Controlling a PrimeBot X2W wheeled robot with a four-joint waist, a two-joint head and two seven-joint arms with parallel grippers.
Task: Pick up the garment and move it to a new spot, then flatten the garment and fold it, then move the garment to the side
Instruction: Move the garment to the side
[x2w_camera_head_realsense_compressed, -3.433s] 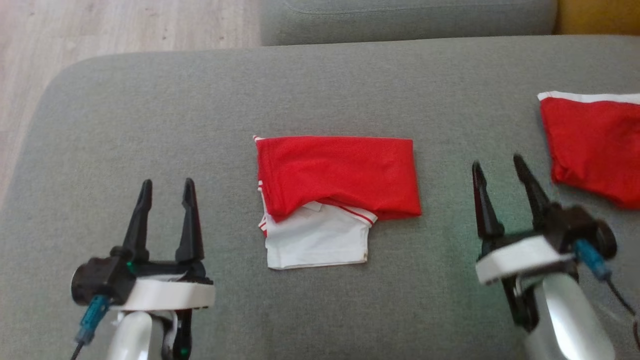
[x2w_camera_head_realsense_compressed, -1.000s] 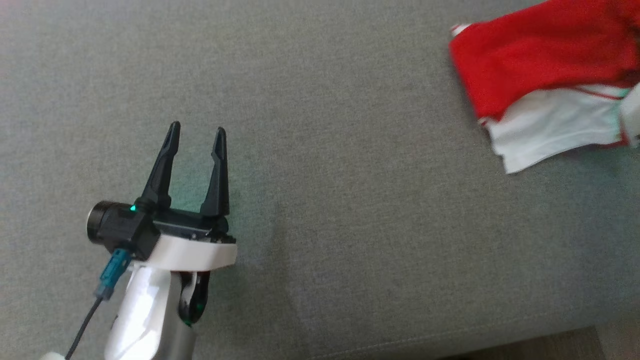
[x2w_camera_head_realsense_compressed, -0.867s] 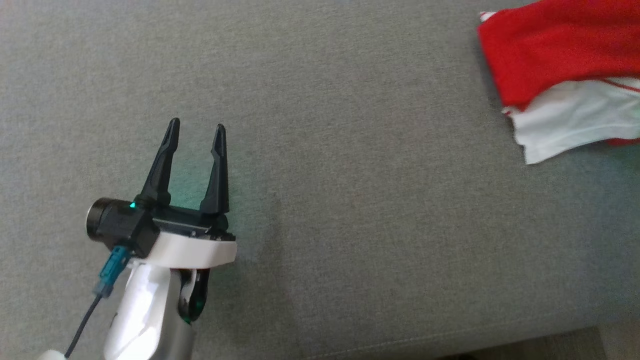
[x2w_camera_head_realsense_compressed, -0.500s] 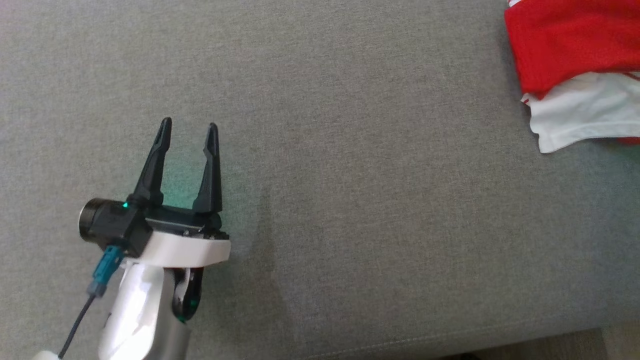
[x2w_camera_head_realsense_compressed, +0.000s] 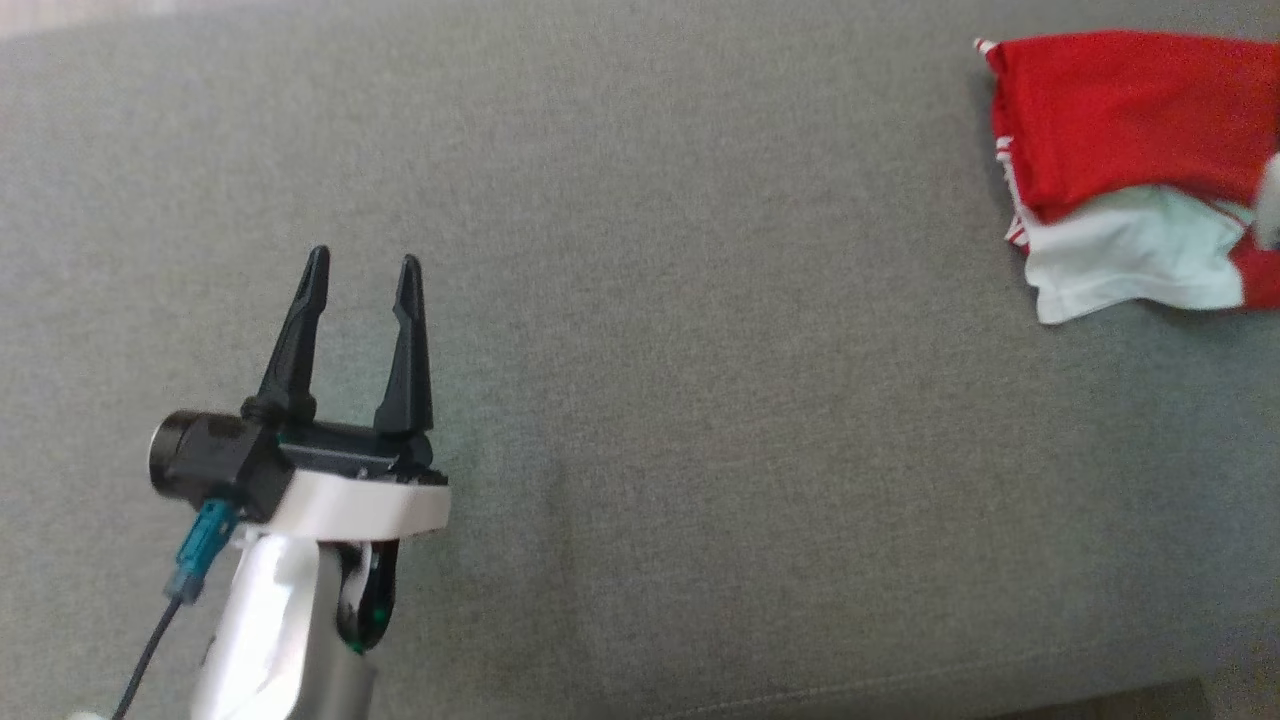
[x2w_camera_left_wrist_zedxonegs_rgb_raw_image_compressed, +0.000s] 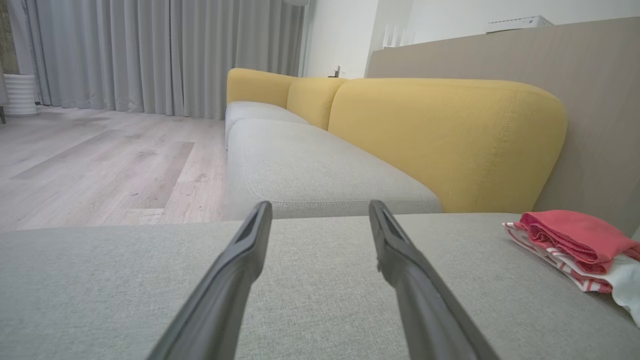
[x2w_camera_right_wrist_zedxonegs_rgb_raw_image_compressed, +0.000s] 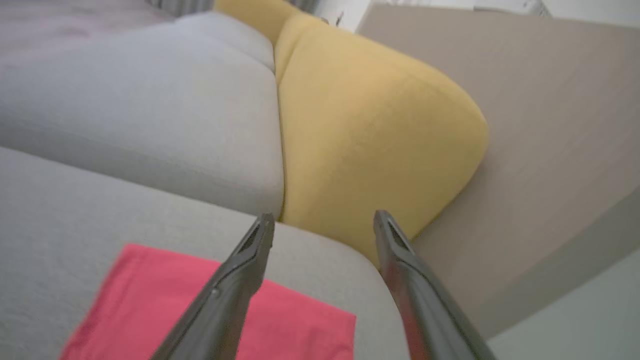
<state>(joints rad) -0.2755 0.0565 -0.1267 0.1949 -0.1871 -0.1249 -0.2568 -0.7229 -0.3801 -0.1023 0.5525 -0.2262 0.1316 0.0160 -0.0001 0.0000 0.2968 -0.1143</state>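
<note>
Garment (x2w_camera_head_realsense_compressed: 1120, 120) (folded) right of left tool (x2w_camera_head_realsense_compressed: 363, 258)

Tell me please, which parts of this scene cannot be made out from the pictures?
- Head view: the folded garment is cut off by the right edge; a pale blur there is unidentifiable.
- Right wrist view: the red cloth is blurred, cut by the bottom edge, partly behind a finger.

Grey-and-yellow sofa (x2w_camera_left_wrist_zedxonegs_rgb_raw_image_compressed: 310, 165), pale wood floor (x2w_camera_left_wrist_zedxonegs_rgb_raw_image_compressed: 100, 165)
</note>
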